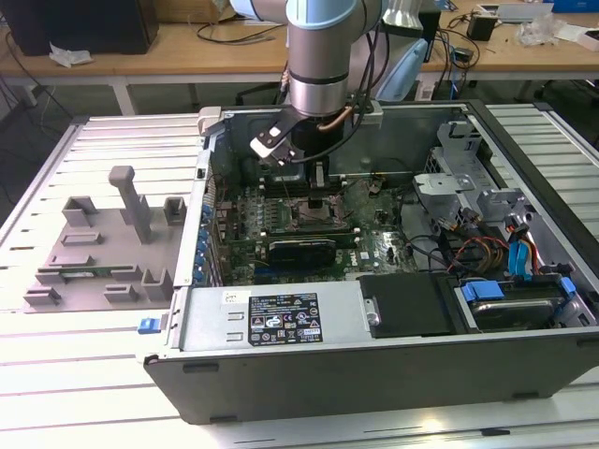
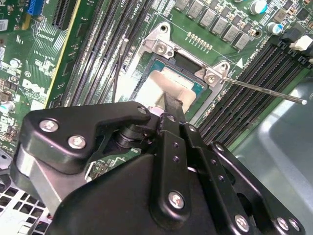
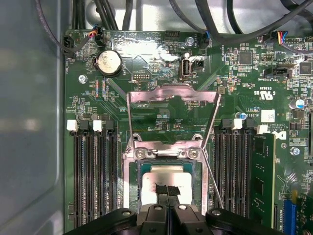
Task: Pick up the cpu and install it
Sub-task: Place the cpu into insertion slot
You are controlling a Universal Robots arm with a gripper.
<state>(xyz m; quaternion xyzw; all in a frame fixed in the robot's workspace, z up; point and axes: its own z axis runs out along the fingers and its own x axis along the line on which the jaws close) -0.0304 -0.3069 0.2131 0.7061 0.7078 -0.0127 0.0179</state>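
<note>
Item: open computer case [image 1: 374,374] on a slatted bench, one arm working inside it. Bearings are read off a dial laid on the exterior view and centred on the processor socket, listed from that view's left to its right. At 9 o'clock, outside the case: a grey fixture tray [image 1: 94,251] with raised holders, well apart from the arm. At centre: the motherboard [image 1: 374,243] on the case floor, with the gripper [image 3: 167,189] hanging directly over the socket. Gripper state: the two fingertips are drawn together side by side with nothing clasped between them. The cpu [image 3: 168,175] is not in the gripper's hold. It lies flat in the socket frame [image 3: 128,186] with its silver top up and its edges square to the frame. It is square, so it has no long axis to report. Governing relation: the cpu sits straight below the fingertips, with no sideways offset in either wrist view. Whether the tips rest on the silver top or stop just short of it cannot be told. The load plate [image 3: 171,98] stands swung up and open at the socket's hinge end, and the thin lever rod [image 3: 213,182] is unlatched just beside the frame. Banks of memory slots flank the socket, and one bank holds a green memory stick [image 3: 261,171]. At 3 to 4 o'clock: the drive bay [image 1: 510,304] and loose cables [image 1: 487,248], well apart from the gripper.
</note>
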